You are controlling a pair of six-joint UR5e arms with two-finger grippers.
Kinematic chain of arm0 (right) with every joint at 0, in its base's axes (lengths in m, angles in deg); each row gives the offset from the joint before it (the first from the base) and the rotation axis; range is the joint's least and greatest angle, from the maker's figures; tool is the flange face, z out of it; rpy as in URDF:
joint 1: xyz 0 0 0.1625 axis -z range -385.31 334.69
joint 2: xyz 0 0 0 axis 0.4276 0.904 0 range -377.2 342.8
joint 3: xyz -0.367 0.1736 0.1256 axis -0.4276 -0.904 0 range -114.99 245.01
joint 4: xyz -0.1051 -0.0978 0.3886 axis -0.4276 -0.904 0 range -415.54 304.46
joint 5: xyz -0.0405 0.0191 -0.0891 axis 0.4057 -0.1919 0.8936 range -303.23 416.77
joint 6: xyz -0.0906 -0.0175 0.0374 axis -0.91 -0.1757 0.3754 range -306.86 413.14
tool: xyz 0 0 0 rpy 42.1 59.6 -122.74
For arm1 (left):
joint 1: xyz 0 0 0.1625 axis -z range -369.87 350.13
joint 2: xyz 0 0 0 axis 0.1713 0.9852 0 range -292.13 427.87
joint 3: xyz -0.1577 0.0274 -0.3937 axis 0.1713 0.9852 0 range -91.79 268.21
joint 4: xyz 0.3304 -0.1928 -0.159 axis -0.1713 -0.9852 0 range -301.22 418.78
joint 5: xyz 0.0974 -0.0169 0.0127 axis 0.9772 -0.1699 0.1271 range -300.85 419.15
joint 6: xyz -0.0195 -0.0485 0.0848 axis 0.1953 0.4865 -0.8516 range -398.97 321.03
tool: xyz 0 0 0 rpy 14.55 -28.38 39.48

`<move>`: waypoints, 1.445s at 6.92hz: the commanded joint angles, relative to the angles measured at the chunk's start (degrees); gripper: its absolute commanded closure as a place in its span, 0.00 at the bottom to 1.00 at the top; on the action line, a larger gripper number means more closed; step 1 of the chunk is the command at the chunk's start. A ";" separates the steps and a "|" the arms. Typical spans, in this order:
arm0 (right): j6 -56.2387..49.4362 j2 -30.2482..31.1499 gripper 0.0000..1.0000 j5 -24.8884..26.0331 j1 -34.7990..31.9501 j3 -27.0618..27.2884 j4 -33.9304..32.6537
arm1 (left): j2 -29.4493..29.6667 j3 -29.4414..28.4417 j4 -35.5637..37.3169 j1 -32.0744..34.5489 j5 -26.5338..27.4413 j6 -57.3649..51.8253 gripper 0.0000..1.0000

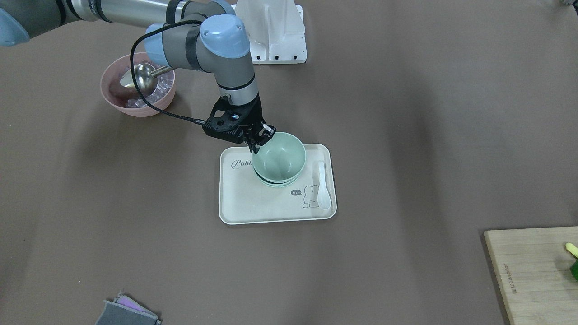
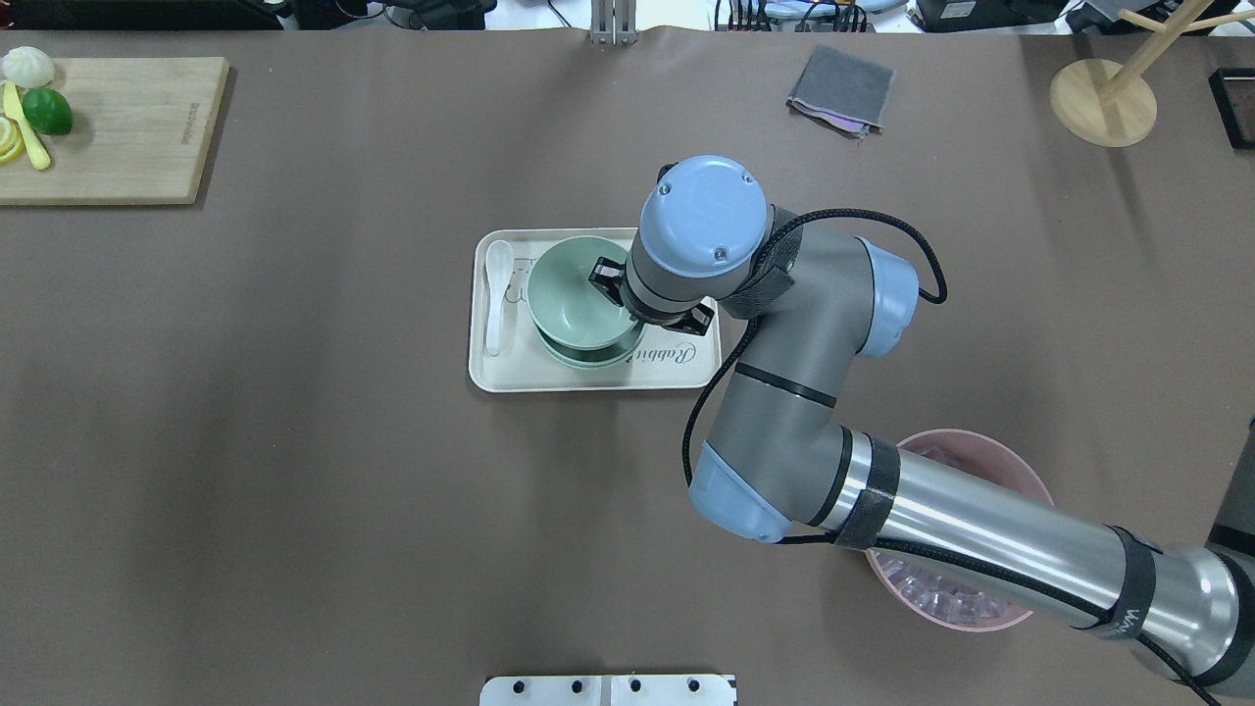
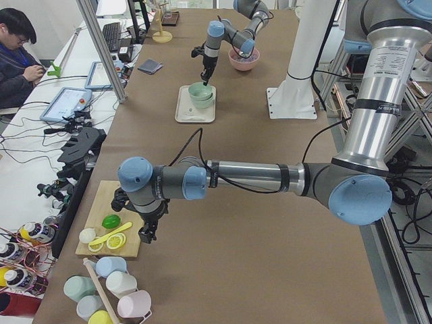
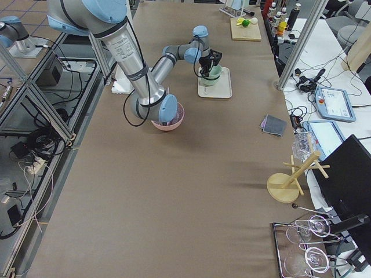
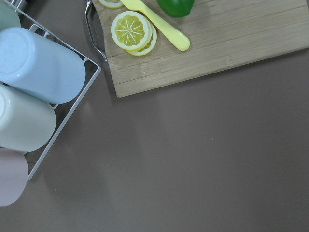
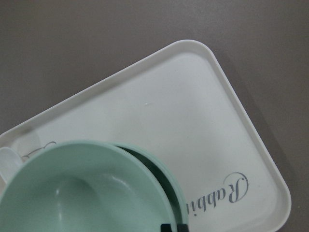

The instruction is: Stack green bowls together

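Green bowl (image 1: pixel 278 155): rim pinched in right jaws, over nested bowls (image 1: pixel 275 183); left jaws unclear.

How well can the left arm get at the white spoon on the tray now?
Probably yes. The spoon lies at the tray's left edge, toward that arm's side; the right claw grips the top green bowl farther right.

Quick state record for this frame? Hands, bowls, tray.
right hand: closed on the rim of the top pale mint-green plastic bowl
nesting: that bowl sits offset over the lower green bowls, with a gap visible
stack location: white rectangular rabbit-print tray
also on tray: white spoon, beside the bowls
left hand: by the wooden cutting board; open or shut unclear
pink bowl of ice: off the tray
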 commanded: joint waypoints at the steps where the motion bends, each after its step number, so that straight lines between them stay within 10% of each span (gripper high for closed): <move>1: -0.05 0.27 1.00 0.99 0.77 -0.18 0.00 | 0.21 -0.05 0.00 0.00 0.00 0.00 0.02; 8: -0.84 0.35 1.00 2.48 1.30 -0.53 0.00 | -0.14 0.03 -0.09 0.00 -0.09 0.00 0.02; 9: -0.84 0.27 0.65 2.57 1.30 -0.53 0.00 | -0.14 0.03 -0.18 0.00 -0.09 0.00 0.02; 10: -2.41 0.35 0.07 2.66 1.30 -0.53 0.00 | -0.32 -0.05 -0.26 0.00 -0.09 0.00 0.02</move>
